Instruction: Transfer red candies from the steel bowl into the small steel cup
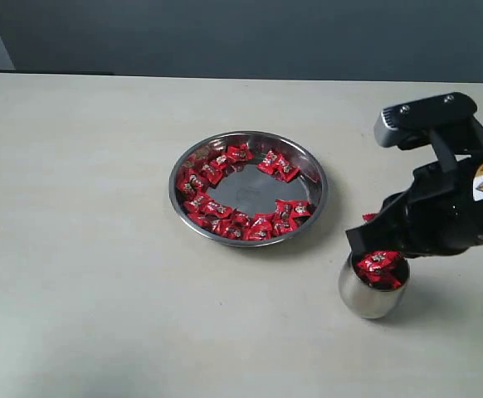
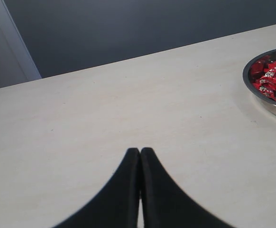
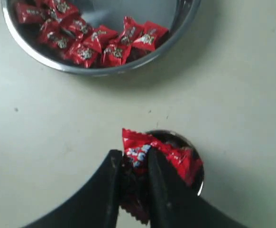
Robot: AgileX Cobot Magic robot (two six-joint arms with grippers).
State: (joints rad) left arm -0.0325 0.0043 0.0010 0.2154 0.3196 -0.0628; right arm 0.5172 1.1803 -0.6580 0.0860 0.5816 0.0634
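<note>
The right gripper [image 3: 134,161], clamped on one red candy [image 3: 138,151], hangs just over the small steel cup [image 1: 373,297], already brimful, so the drop is in hand and next calls for opening squarely above its rim, while many red candies [image 1: 225,217] ring the steel bowl [image 1: 250,243] nearby and the left gripper [image 2: 140,153] rests closed, empty.

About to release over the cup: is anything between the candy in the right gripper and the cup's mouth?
Nothing visible blocks it. The right gripper holds a red candy over the small steel cup, whose open mouth shows other red candies piled near the rim.
</note>
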